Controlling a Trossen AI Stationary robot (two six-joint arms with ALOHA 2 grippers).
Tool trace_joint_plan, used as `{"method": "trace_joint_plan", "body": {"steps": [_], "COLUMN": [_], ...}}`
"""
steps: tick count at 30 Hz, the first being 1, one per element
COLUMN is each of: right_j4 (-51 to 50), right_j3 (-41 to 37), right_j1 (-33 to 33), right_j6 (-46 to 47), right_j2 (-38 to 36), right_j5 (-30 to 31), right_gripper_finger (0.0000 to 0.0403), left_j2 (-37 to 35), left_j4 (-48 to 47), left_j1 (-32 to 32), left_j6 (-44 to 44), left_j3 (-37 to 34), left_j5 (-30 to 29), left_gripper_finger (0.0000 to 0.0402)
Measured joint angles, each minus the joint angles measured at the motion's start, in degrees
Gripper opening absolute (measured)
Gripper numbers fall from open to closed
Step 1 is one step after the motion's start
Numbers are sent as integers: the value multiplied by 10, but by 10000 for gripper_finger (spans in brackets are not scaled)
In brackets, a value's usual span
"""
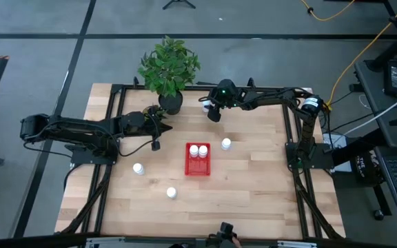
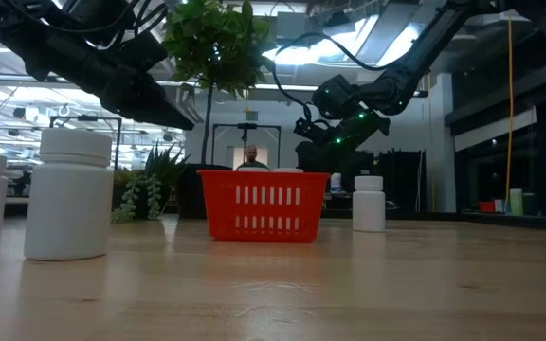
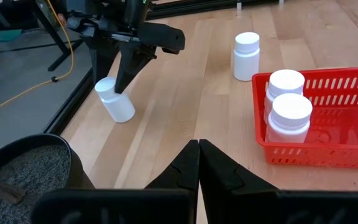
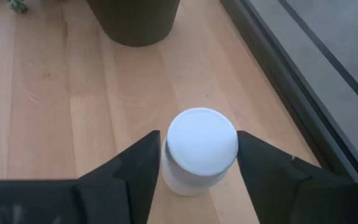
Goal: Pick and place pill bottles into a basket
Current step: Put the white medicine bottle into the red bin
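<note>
The red basket (image 1: pixel 198 167) stands mid-table with two white pill bottles (image 1: pixel 198 150) upright in it; it also shows in the left wrist view (image 3: pixel 353 106). Three more bottles stand on the table: one (image 1: pixel 226 144) right of the basket, and two (image 1: pixel 138 168) (image 1: pixel 171 193) at the near left. My right gripper (image 1: pixel 211 110) is at the far edge, beside the plant pot, closing on a sixth bottle (image 4: pixel 202 149). My left gripper (image 1: pixel 156 145) hangs shut and empty left of the basket. My right gripper is closing on the bottle between its two fingers, at the cap and upper body (image 4: pixel 229 146), one finger on each side. The fingers (image 3: pixel 126 68) come slanting down from above. As for the bottle (image 3: pixel 114 99), I cannot tell whether its bottom touches the table.
A dark pot with a green plant (image 1: pixel 170 69) stands at the far edge, close to the left of my right gripper; its base shows in the right wrist view (image 4: pixel 135 25). The table's black frame edge (image 4: pixel 278 87) runs just beyond the bottle at my right gripper. Bare wood lies near the front edge.
</note>
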Motion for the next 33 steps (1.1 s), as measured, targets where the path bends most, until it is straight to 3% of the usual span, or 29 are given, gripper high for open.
{"method": "trace_joint_plan", "body": {"steps": [7, 15, 22, 33], "right_j4": [-6, -5, -8, -52], "right_j3": [1, 1, 1, 0], "right_j1": [0, 0, 0, 9], "right_j6": [2, -1, -1, 1], "right_j2": [0, 0, 0, -46], "right_j5": [1, 7, 6, -9], "right_gripper_finger": [166, 176, 144, 144], "left_j2": [0, 0, 0, 0], "left_j4": [0, 0, 0, 2], "left_j1": [0, 0, 0, 0], "left_j6": [-1, -1, -1, -1], "left_j3": [0, 0, 0, 0], "left_j5": [0, 0, 0, -1], "left_gripper_finger": [2, 2, 2, 3]}}
